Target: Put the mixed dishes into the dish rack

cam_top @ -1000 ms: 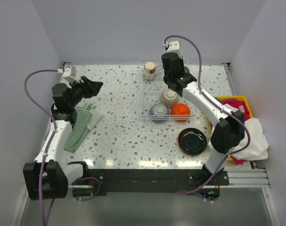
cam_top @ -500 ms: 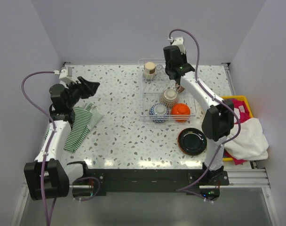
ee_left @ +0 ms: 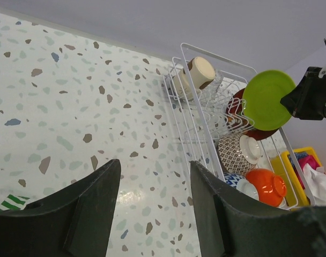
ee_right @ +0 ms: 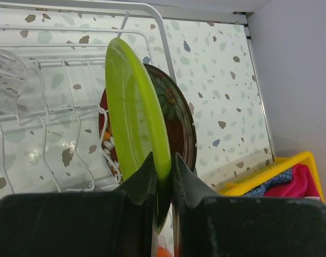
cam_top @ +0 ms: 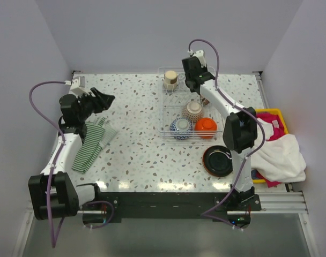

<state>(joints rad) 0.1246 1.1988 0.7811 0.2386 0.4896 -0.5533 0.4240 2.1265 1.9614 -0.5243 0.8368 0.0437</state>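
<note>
My right gripper (ee_right: 164,167) is shut on the rim of the lime green plate (ee_right: 135,115), holding it on edge over the back of the dish rack (cam_top: 162,104). It is just in front of the dark red patterned plate (ee_right: 179,120) standing in the dividers. In the left wrist view the lime plate (ee_left: 267,99) hangs above the rack (ee_left: 180,80). A beige cup (cam_top: 170,79), a brown patterned bowl (cam_top: 193,110), a blue-white bowl (cam_top: 180,127) and an orange bowl (cam_top: 205,126) are in the rack. A black plate (cam_top: 219,160) lies on the table. My left gripper (ee_left: 152,171) is open and empty, far left (cam_top: 102,99).
A green-white striped cloth (cam_top: 93,142) lies under the left arm. A yellow bin (cam_top: 271,115) of coloured cloths, with a white cloth (cam_top: 283,155) draped over it, stands at the right edge. A clear glass (ee_right: 7,75) lies in the rack's back left part.
My right wrist has moved down over the rack's rear, still gripping the lime plate. The left arm has hardly moved.
</note>
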